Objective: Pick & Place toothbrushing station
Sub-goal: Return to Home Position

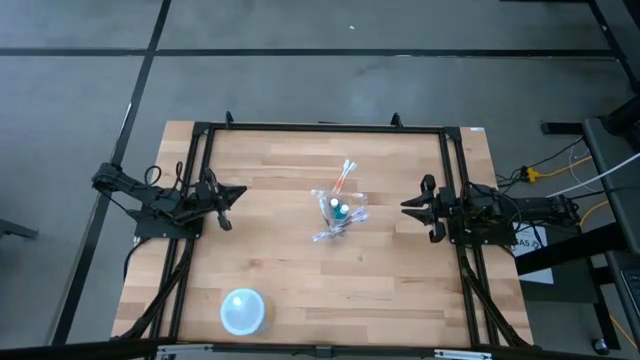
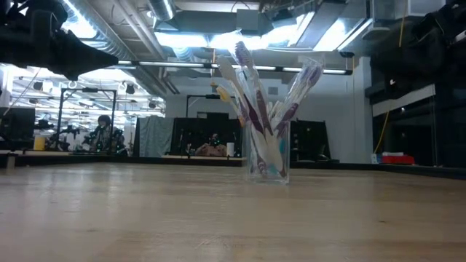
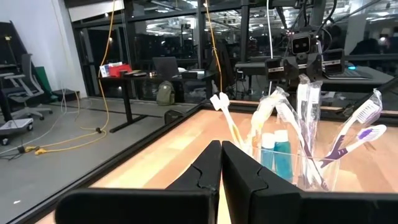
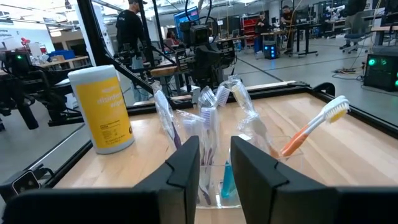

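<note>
A small clear plastic cup [image 1: 340, 212] stands upright on its base on the wooden table, near the middle. It holds several thin white toothbrushes [image 2: 251, 94] with orange or purple accents, and two teal tubes [image 3: 281, 155]. The brushes lean against the rim and fan out above it. My left gripper [image 1: 241, 192] is shut and empty. It hovers left of the cup and points at it, as the left wrist view [image 3: 221, 148] shows. My right gripper [image 1: 405, 207] is open and empty. It is right of the cup and faces it, its fingers [image 4: 186, 165] short of the cup [image 4: 217, 180].
A white canister with a yellow label sits near the table's front edge, left of centre. A black frame [image 1: 320, 127] runs along the table's far edge and sides. The yellow-labelled canister [image 4: 106, 109] shows in the right wrist view. Bare wood lies around the cup.
</note>
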